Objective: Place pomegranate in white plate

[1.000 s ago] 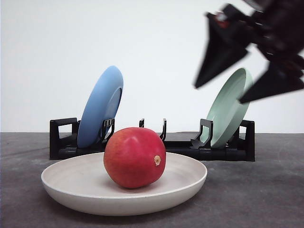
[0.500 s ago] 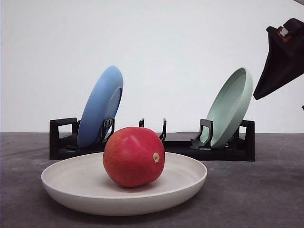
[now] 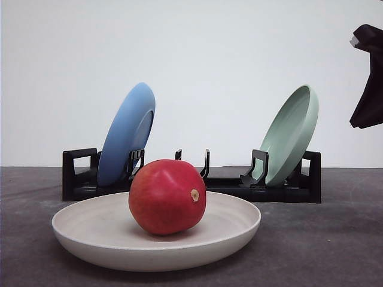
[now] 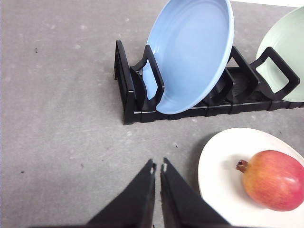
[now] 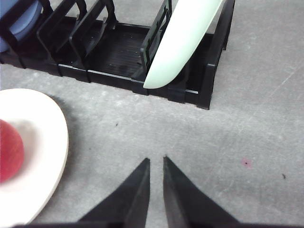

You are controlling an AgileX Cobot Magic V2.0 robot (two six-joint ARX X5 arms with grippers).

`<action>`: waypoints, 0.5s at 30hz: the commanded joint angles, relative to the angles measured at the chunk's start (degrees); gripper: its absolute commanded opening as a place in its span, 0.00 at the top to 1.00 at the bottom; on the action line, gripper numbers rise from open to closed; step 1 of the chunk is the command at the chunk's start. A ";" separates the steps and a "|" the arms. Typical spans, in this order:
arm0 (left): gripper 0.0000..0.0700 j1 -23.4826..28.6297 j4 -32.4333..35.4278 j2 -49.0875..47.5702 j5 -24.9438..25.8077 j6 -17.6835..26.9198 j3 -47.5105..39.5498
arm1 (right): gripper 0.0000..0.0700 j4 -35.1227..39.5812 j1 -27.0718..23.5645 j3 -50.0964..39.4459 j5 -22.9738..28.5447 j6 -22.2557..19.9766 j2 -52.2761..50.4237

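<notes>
Now pomegranate (image 3: 167, 196) sits in white plate (image 3: 84, 239), both grippers empty.
Right gripper (image 5: 156, 164) fingers nearly together, holding nothing, above bare table (image 5: 247, 128) beside plate, rack (image 5: 118, 57) ahead; left gripper (image 4: 157, 167) likewise closed, empty, over open table.

Front view: the right gripper (image 3: 369, 78) is cut off by the right edge, so its jaw state cannot be read there. Behind the pomegranate (image 3: 167, 196), part of the white plate (image 3: 84, 236) and the black rack (image 3: 81, 173) is hidden. Right wrist view: the pomegranate (image 5: 9, 151) and the blue plate (image 5: 19, 13) are cropped at the frame edge. Left wrist view: the green plate (image 4: 285, 47) is cropped.
</notes>
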 commanded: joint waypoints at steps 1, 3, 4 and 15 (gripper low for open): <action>1.00 -0.09 0.66 0.17 -0.18 -0.13 0.61 | 0.94 0.52 0.21 0.09 0.15 -0.33 0.17; 1.00 -0.09 0.70 0.20 -0.20 -0.15 0.59 | 0.94 0.52 0.22 0.09 0.15 -0.33 0.17; 1.00 -0.11 0.71 0.20 -0.20 -0.15 0.50 | 0.94 0.52 0.21 0.09 0.17 -0.33 0.17; 1.00 5.82 15.71 -8.50 -0.22 -0.90 -15.49 | 0.94 0.59 0.22 0.09 0.16 -0.33 0.17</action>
